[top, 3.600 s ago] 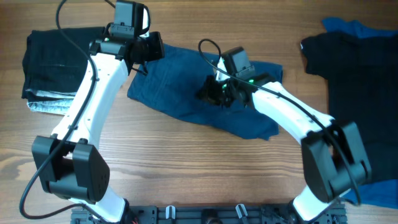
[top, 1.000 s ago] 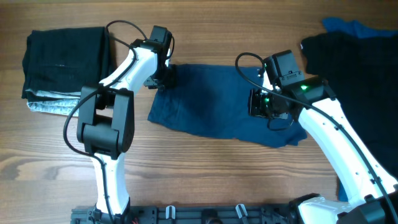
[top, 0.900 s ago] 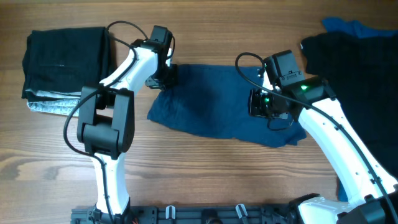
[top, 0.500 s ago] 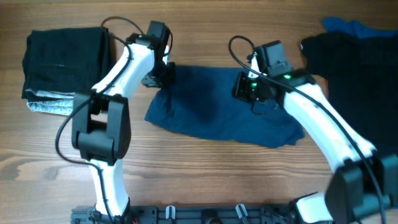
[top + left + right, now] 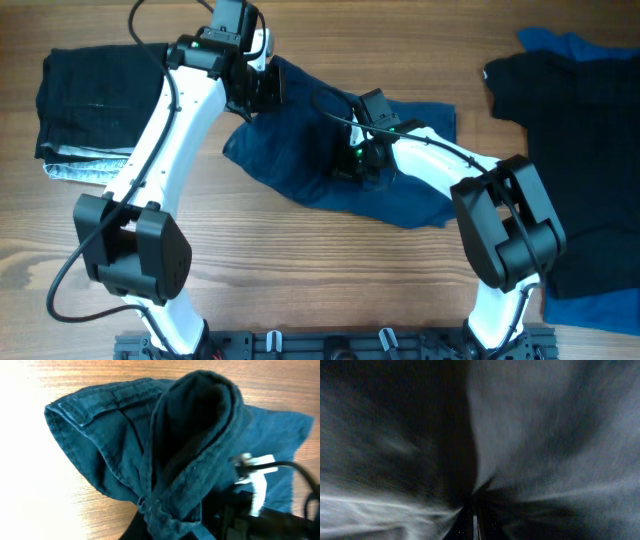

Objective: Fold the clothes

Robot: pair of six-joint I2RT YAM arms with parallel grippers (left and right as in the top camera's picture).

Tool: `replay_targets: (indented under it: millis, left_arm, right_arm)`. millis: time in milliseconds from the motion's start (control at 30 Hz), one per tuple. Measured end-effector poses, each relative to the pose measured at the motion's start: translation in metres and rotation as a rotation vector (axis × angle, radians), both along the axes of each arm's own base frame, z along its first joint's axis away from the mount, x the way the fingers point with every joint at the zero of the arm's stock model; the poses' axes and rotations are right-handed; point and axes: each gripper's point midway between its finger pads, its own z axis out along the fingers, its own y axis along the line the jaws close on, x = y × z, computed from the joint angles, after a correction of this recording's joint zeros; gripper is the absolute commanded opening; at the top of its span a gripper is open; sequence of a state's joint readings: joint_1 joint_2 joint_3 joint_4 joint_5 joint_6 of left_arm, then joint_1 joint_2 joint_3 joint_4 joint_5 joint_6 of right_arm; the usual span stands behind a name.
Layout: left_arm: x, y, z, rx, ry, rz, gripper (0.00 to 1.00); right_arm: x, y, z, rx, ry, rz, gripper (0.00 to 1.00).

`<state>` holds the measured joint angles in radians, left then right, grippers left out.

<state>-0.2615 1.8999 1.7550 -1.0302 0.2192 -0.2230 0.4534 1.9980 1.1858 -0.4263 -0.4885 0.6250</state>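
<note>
Two claws, both pinched tight on the navy shorts (image 5: 290, 165). Left claw (image 5: 262, 90) has the far left corner, and its wrist cam shows the fabric bunched into a hooded fold. Right claw (image 5: 352, 162) grips mid-garment; its cam is just blurry dark cloth. Shorts sit rumpled mid-surface (image 5: 300, 290), between a folded black stack (image 5: 100, 90) on the left and a black garment (image 5: 570, 150) on the right.

Two arms (image 5: 150, 150) (image 5: 440, 160) and five garments — one navy shorts (image 5: 300, 150), two black (image 5: 95, 95) (image 5: 580, 150), one grey (image 5: 75, 172), one brighter blue (image 5: 560, 45).
</note>
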Motion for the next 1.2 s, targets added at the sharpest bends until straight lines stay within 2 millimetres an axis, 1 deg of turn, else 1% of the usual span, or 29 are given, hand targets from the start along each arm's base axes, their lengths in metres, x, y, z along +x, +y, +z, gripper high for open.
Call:
replay_targets:
  millis: [33,100,133,167,233,300,500,567,633,667,700,733,800,833,867,900,933,1000,1067,1100,1167,1200]
  left_arm:
    - [0.001,-0.001,0.006,-0.005,-0.008,-0.001,0.04]
    - [0.005,-0.003,0.025,-0.022,-0.034,-0.002,0.04]
    - [0.007,-0.004,0.03,-0.027,-0.045,-0.003,0.04]
    - [0.009,-0.005,0.036,-0.031,-0.059,-0.003,0.04]
    - [0.011,-0.006,0.04,-0.038,-0.069,0.006,0.04]
    - [0.01,-0.005,0.04,-0.043,-0.061,0.021,0.04]
    - [0.008,-0.005,0.039,-0.053,-0.035,0.057,0.04]
    - [0.007,-0.004,0.038,-0.059,-0.026,0.076,0.04]
    - [0.007,-0.004,0.038,-0.068,-0.016,0.101,0.04]
    - [0.007,-0.004,0.038,-0.069,-0.015,0.104,0.04]
    - [0.006,-0.002,0.037,-0.06,-0.01,0.116,0.04]
    - [0.006,0.001,0.036,-0.044,-0.005,0.132,0.04]
    - [0.005,0.007,0.034,-0.016,-0.001,0.16,0.04]
    - [0.006,0.008,0.034,-0.012,-0.002,0.165,0.04]
    - [0.006,0.01,0.033,-0.005,-0.005,0.168,0.04]
    - [0.006,0.01,0.033,-0.004,-0.005,0.169,0.04]
    - [0.006,0.01,0.033,-0.003,-0.004,0.169,0.04]
    - [0.006,0.011,0.033,0.002,-0.003,0.174,0.04]
    - [0.005,0.011,0.033,0.004,-0.001,0.174,0.04]
    - [0.005,0.011,0.032,0.004,0.0,0.175,0.04]
    - [0.005,0.011,0.033,0.003,0.0,0.176,0.04]
    - [0.006,0.011,0.033,0.002,-0.002,0.178,0.04]
  right_arm:
    - [-0.004,0.002,0.002,0.019,0.016,0.014,0.04]
    - [-0.011,-0.002,0.015,0.028,0.033,0.023,0.04]
    - [-0.015,-0.003,0.024,0.031,0.037,0.024,0.04]
    - [-0.018,-0.003,0.042,0.044,0.023,0.026,0.04]
    - [-0.021,-0.001,0.057,0.058,0.01,0.02,0.04]
    - [-0.027,-0.002,0.048,0.012,0.044,-0.029,0.04]
    - [-0.03,0.002,0.013,-0.055,0.038,-0.126,0.04]
    - [-0.031,0.002,0.008,-0.065,0.044,-0.136,0.04]
    - [-0.031,0.001,0.008,-0.067,0.037,-0.124,0.04]
    - [-0.032,-0.002,0.008,-0.077,0.04,-0.103,0.04]
    - [-0.031,-0.01,0.011,-0.094,0.041,-0.084,0.04]
    - [-0.02,-0.019,0.021,-0.093,0.015,-0.085,0.05]
    - [0.023,-0.041,0.062,-0.046,-0.118,-0.14,0.04]
    - [0.038,-0.048,0.076,-0.026,-0.171,-0.164,0.04]
    - [0.058,-0.055,0.091,0.001,-0.246,-0.193,0.04]
    - [0.072,-0.06,0.099,0.014,-0.299,-0.212,0.04]
    - [0.083,-0.06,0.104,0.029,-0.345,-0.218,0.04]
    - [0.102,-0.052,0.117,0.07,-0.45,-0.214,0.04]
    - [0.12,-0.041,0.117,0.099,-0.523,-0.211,0.04]
    - [0.125,-0.038,0.109,0.1,-0.529,-0.216,0.04]
    - [0.134,-0.035,0.076,0.088,-0.501,-0.228,0.04]
    - [0.137,-0.034,0.064,0.088,-0.496,-0.234,0.04]
